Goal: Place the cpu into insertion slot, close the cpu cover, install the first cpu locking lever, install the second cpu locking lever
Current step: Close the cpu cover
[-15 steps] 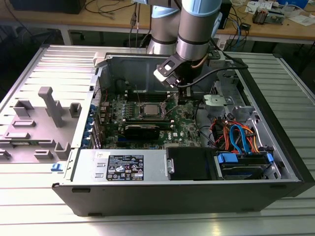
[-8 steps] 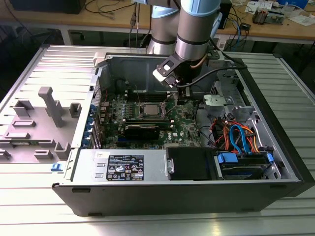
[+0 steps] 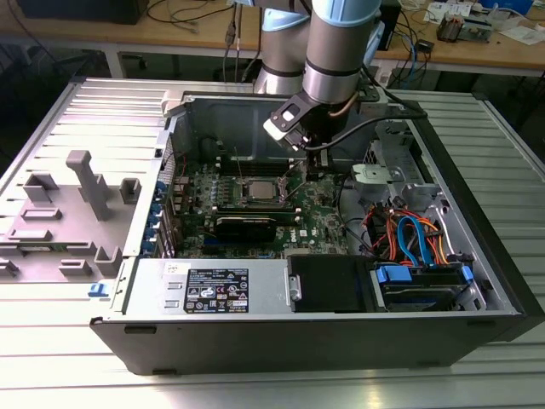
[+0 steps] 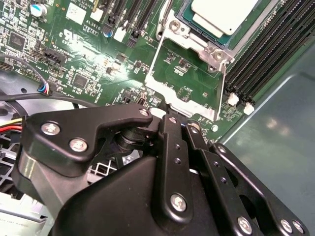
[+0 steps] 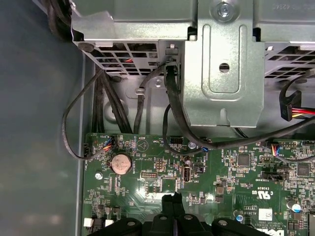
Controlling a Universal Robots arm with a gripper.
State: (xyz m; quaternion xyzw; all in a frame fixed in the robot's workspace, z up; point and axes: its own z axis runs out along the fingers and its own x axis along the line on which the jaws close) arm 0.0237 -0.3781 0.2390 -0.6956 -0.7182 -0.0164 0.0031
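Silvery cpu [image 4: 224, 14] in the insertion slot [image 4: 212, 49], apart from the nearby pincer [image 4: 178, 123]

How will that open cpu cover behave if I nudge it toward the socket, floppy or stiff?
The cpu cover looks like a thin metal frame with a large window, so probably light and stiff, though it might flex if twisted. It seems hinged at the insertion slot, so it should swing rather than slide.

Bright even light (small glare on the green board [image 4: 104, 63])
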